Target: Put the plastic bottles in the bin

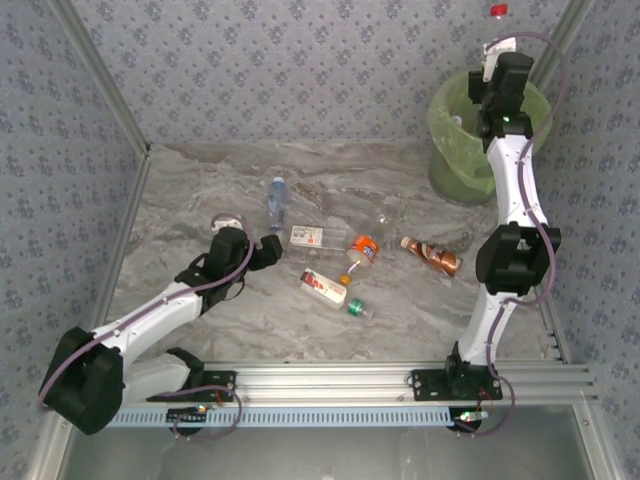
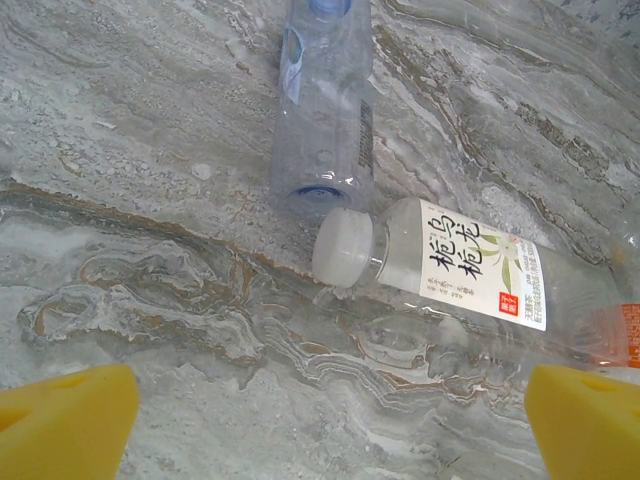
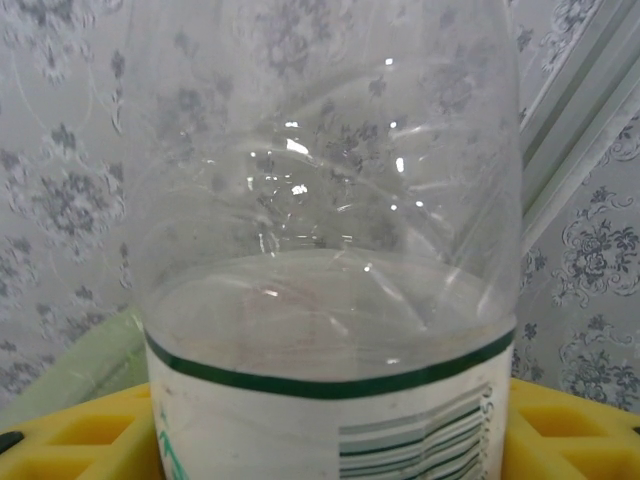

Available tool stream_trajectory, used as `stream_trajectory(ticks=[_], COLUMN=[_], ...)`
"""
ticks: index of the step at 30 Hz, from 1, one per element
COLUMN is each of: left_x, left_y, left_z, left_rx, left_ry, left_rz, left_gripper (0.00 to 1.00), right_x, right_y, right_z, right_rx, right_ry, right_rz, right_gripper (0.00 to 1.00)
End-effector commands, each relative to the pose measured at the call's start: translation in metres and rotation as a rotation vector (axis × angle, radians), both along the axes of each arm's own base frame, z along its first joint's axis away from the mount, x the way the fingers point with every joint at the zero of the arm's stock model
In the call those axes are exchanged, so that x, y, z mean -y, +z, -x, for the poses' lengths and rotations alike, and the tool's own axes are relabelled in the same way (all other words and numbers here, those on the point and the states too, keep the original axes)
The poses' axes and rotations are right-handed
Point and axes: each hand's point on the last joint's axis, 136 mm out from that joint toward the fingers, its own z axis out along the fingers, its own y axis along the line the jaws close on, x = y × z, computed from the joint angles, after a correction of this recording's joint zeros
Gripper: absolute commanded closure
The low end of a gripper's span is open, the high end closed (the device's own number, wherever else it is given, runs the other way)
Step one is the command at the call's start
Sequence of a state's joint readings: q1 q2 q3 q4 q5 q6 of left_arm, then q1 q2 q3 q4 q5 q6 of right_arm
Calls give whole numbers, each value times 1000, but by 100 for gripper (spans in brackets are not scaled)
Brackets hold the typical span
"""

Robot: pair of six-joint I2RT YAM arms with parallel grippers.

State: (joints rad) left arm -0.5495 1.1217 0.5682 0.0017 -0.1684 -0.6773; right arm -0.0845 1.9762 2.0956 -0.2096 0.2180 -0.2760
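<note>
**Item: the plastic bottles.** We count six lying loose about the middle of the tabletop [image 1: 200,330].
- Toward the far edge: a blue-capped clear bottle [image 1: 277,195], with a white-labelled bottle [image 1: 312,236] close by.
- Nearer the right edge: an orange-labelled bottle [image 1: 362,250] and a coppery brown bottle [image 1: 435,257].
- Toward the near edge: a red-and-white bottle [image 1: 323,287] and a small green-capped bottle [image 1: 358,308].

**Item: the held bottle [image 3: 330,300].** It is clear, with a green band over a white label. The right gripper [image 1: 497,70] clamps it between its yellow pads [image 3: 80,430], above the bin.

**Item: the bin [image 1: 455,140].** It has a green liner and stands at the far right corner.

**Item: the left gripper [image 2: 325,430].** Its jaws are spread wide and hold nothing. It sits low over the tabletop, left of the middle, facing the blue-capped clear bottle and the white-labelled bottle's cap.

**Step in hand:** as we judge it, the drop of the held bottle into the bin.

**Next move:** we reckon the right jaws need to part while the bottle sits squarely over the liner's mouth. The left gripper then needs to straddle one bottle's body without nudging its neighbour.
</note>
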Motion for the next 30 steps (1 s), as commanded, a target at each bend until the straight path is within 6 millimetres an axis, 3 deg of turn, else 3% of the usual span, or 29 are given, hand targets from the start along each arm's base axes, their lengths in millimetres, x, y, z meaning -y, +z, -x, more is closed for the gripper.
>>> stream_trajectory(ticks=[1,5,10,14,22,30], left_x=[2,1,1,1,1,1], left_y=[6,5,5,4,4,3], left_z=[-4,-4,-4,-4,-4,-4], left_rx=[15,12,14,11,10,8], left_ry=[7,8,10,13,11,7], left_rz=[27,26,21,22,23,17], left_gripper=[1,1,1,1,1,1], right_x=[7,30,63,76,79,81], right_y=[-4,-20,-32,-49,-80,-85], right_z=[-3,-3,1,0,-5,-3], right_rx=[-42,-69,-80,-139,-227,-242], right_ry=[-47,-120,-180,-178,-151,-170], right_rz=[82,85,-34,-87,-103,-119], right_gripper=[36,36,36,35,31,25])
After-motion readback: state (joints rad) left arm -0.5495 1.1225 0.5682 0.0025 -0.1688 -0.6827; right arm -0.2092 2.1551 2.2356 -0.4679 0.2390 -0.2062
